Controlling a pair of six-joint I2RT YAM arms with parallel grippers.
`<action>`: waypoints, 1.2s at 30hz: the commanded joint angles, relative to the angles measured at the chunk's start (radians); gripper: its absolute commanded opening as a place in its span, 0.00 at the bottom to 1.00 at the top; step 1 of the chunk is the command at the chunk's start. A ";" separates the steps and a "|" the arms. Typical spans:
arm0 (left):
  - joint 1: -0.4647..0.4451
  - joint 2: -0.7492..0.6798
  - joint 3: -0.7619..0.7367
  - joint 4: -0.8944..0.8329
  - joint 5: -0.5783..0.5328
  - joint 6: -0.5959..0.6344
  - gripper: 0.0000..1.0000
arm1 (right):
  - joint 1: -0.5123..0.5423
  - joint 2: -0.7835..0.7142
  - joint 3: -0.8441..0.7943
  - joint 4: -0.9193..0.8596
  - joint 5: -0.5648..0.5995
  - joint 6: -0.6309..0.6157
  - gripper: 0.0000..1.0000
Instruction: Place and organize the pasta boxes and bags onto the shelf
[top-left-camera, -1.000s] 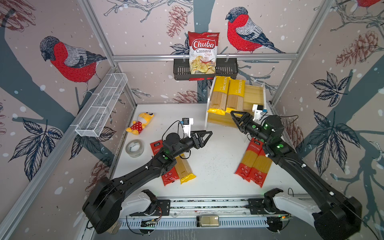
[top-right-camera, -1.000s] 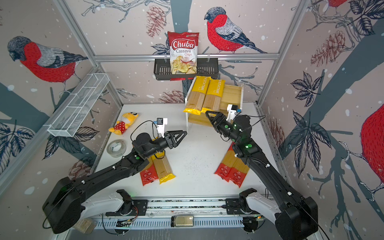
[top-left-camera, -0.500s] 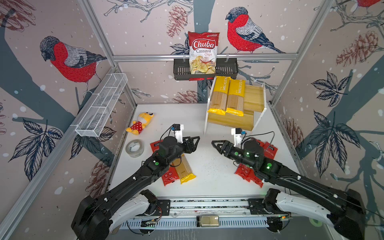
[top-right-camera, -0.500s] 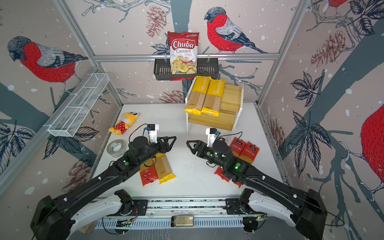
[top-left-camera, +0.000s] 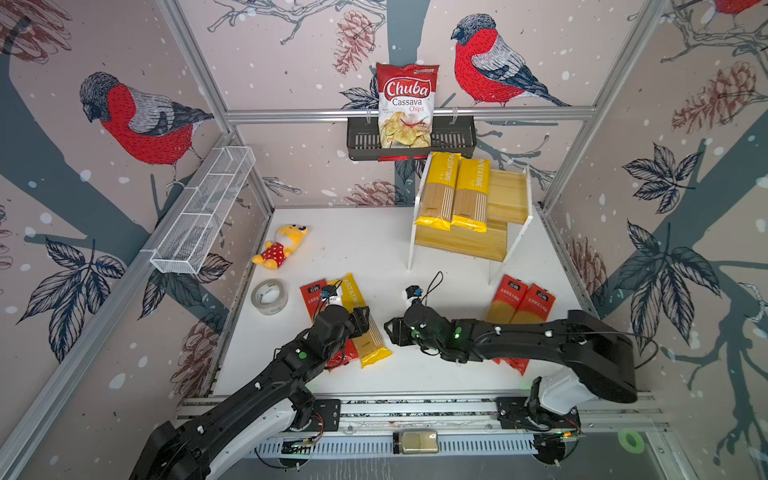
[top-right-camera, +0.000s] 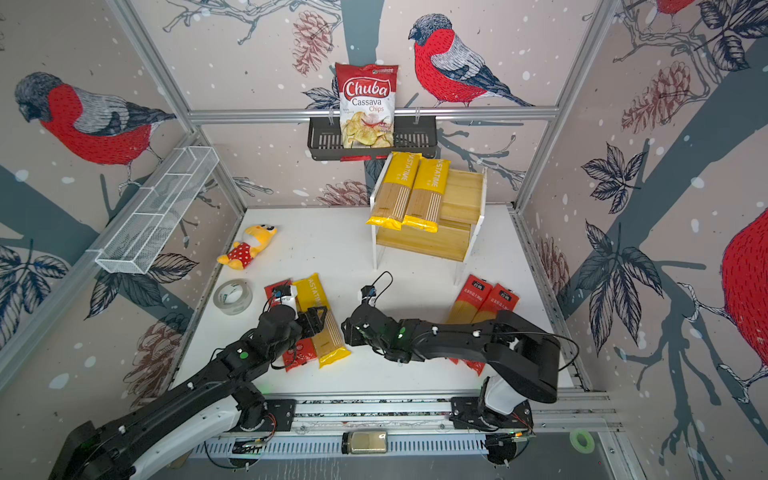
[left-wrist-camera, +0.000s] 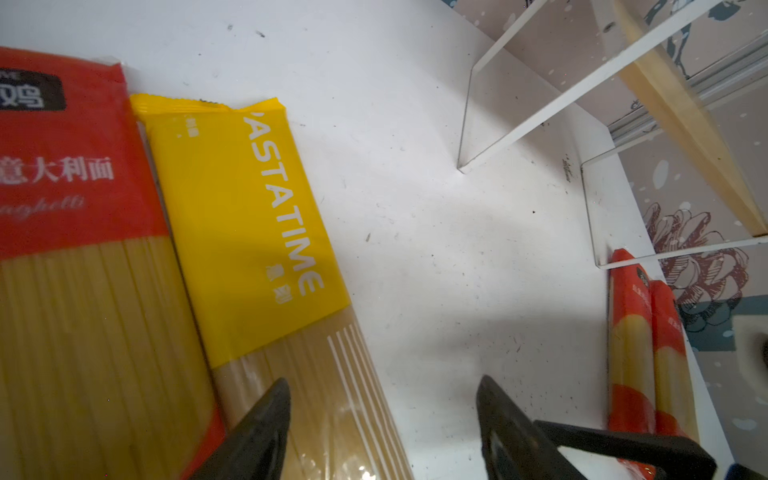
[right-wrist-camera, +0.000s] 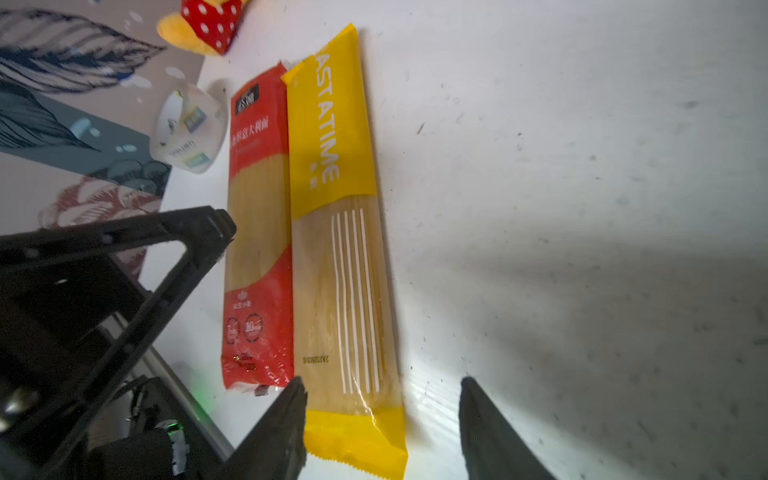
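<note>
The third yellow PASTATIME packet (top-left-camera: 371, 347) lies flat on the desk (top-left-camera: 415, 257), at about 8 o'clock from the desk's middle in both top views. Its long edge touches a red-ended packet (top-left-camera: 309, 293) at its 9 o'clock. The two other yellow packets (top-left-camera: 440, 191) lie side by side on the upper board of the shelf (top-left-camera: 505, 195), far back at 1 o'clock. A pair of red-ended packets (top-left-camera: 505, 299) waits at 4 o'clock, partly under the right arm.

The left gripper (left-wrist-camera: 380, 382) hovers low over the packet's clear window with its jaws apart, gripping nothing (one finger above the window, the other above bare desk).

A second ago the right gripper (right-wrist-camera: 382, 382) was up at the shelf. Now it has swung down to the desk's middle and points toward 9 o'clock at the packet's near end, jaws spread and empty. I judge the shelf delivery done and this packet the next pick. With both grippers converging on it, they could crowd each other.
</note>
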 joint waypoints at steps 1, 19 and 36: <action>0.001 0.006 -0.014 0.016 -0.024 -0.034 0.70 | -0.005 0.085 0.071 0.019 -0.046 -0.079 0.59; 0.003 -0.043 -0.059 0.059 0.005 -0.042 0.70 | -0.060 0.315 0.204 0.030 -0.241 -0.102 0.42; 0.002 -0.009 -0.066 0.111 0.050 -0.040 0.70 | -0.098 0.212 0.112 -0.005 -0.220 -0.091 0.07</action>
